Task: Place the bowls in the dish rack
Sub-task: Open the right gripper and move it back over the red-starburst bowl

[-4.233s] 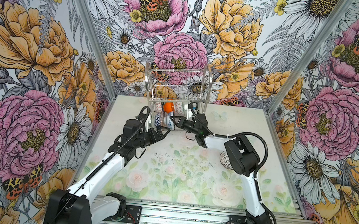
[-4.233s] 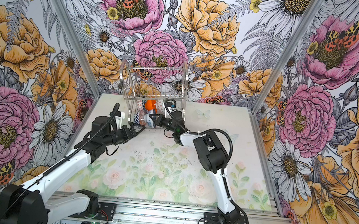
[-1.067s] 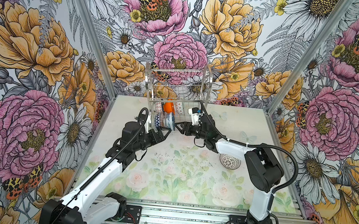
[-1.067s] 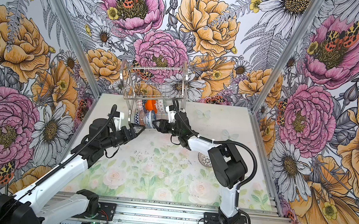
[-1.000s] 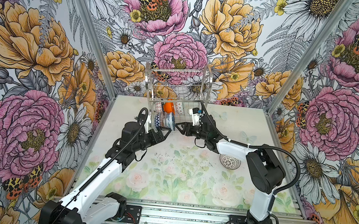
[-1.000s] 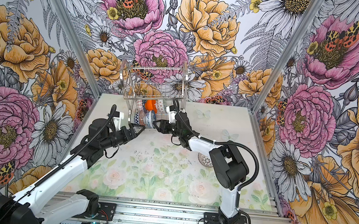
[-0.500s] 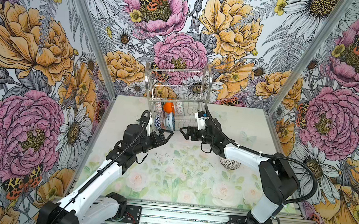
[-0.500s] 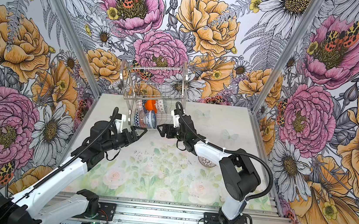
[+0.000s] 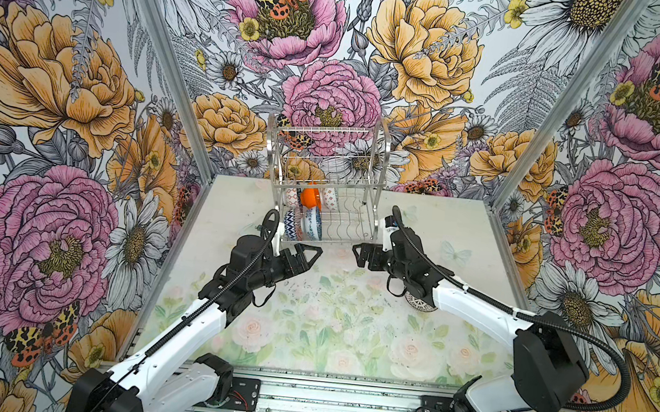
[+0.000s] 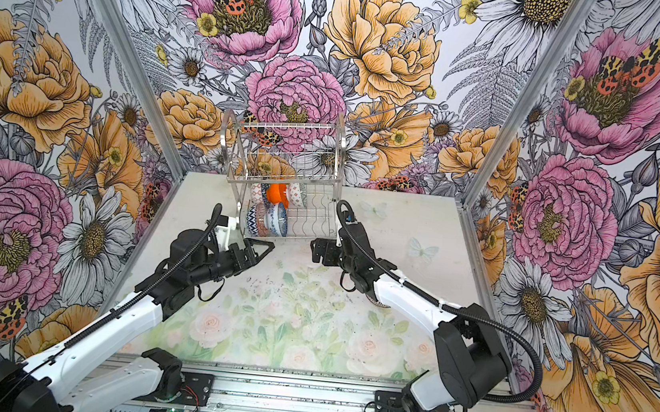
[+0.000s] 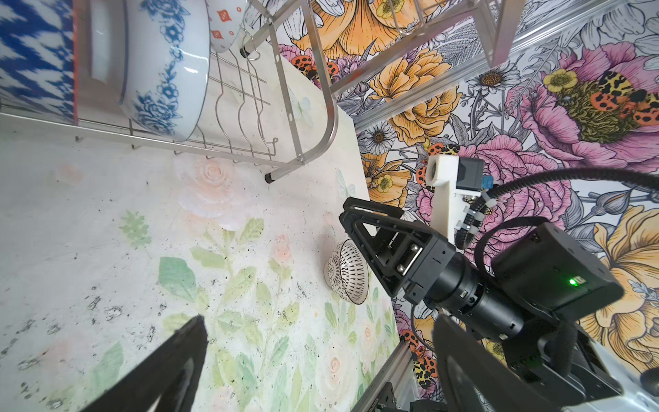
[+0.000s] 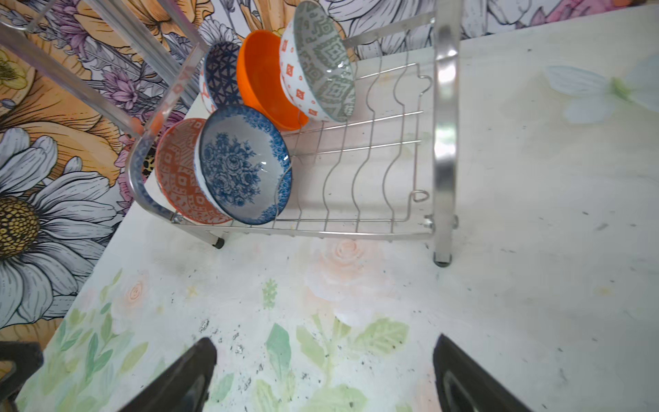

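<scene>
Bowls are nearly all home: five stand on edge in the lower tier of the dish rack (image 12: 444, 142), crowded toward its 9 o'clock end in both top views, the blue-white floral bowl (image 12: 242, 167) and the orange-red patterned bowl (image 12: 174, 171) in front, the plain orange bowl (image 12: 260, 78) and the grey-green geometric bowl (image 12: 321, 64) among those behind. The sixth, the white bowl with black lattice (image 11: 346, 273), sits on the table (image 9: 308, 317) well apart from the rack, tucked under my right forearm; it looks mouth-up, though the arm hides most of it from above. Both tools are empty: my left gripper (image 9: 308, 259) hangs with fingers spread wide just short of the rack's front rail, and my right gripper (image 9: 358, 256) gapes likewise with only tabletop between its fingers. The next pick, as I judge it, turns on this: the right gripper points toward 10 o'clock at the rack while that bowl lies behind it at about 4 o'clock, so this nearer arm must back off and turn round; the left would have to reach across toward 3 o'clock. Round, it has no long axis to line up on. Free slots lie at the rack's 3 o'clock end. I can read no brand, label or writing anywhere
</scene>
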